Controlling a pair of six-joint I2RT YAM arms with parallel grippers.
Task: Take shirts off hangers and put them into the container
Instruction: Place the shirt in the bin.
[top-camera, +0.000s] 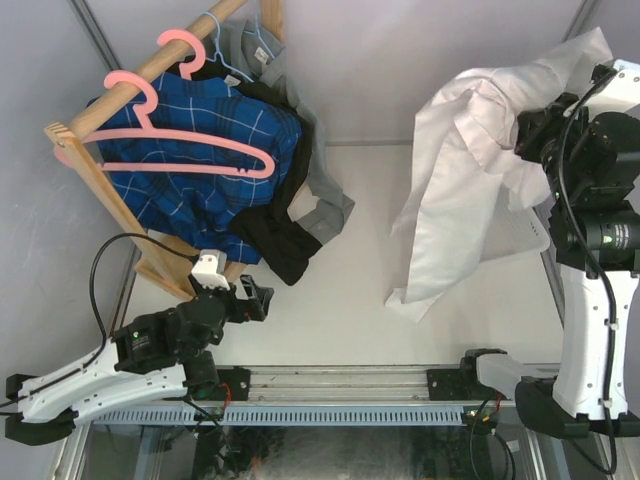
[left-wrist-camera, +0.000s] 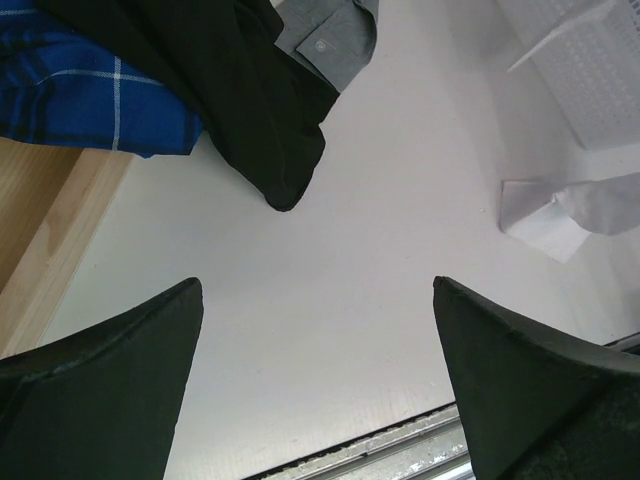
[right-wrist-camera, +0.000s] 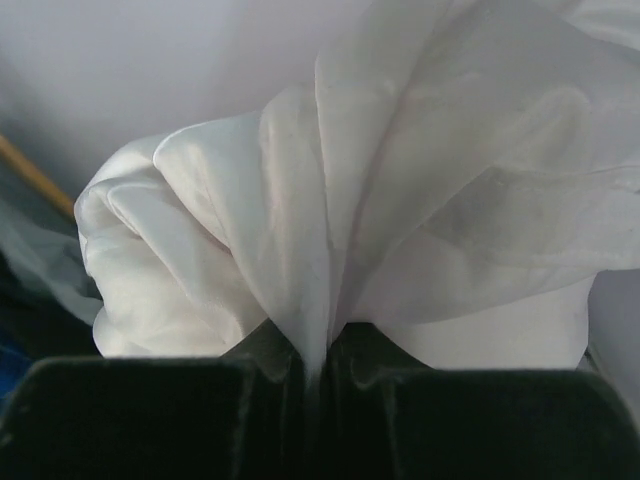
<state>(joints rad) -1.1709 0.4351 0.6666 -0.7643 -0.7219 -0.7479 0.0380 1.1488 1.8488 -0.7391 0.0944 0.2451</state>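
Right wrist: right jaws pinch white shirt (right-wrist-camera: 330, 200) fold; left jaws spread wide over table (left-wrist-camera: 330, 330).

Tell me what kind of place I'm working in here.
Most likely a lab test cell, not a home: a white table boxed in by plain grey panels, two arms bolted to a metal rail, and a small wooden rack staged with shirts.
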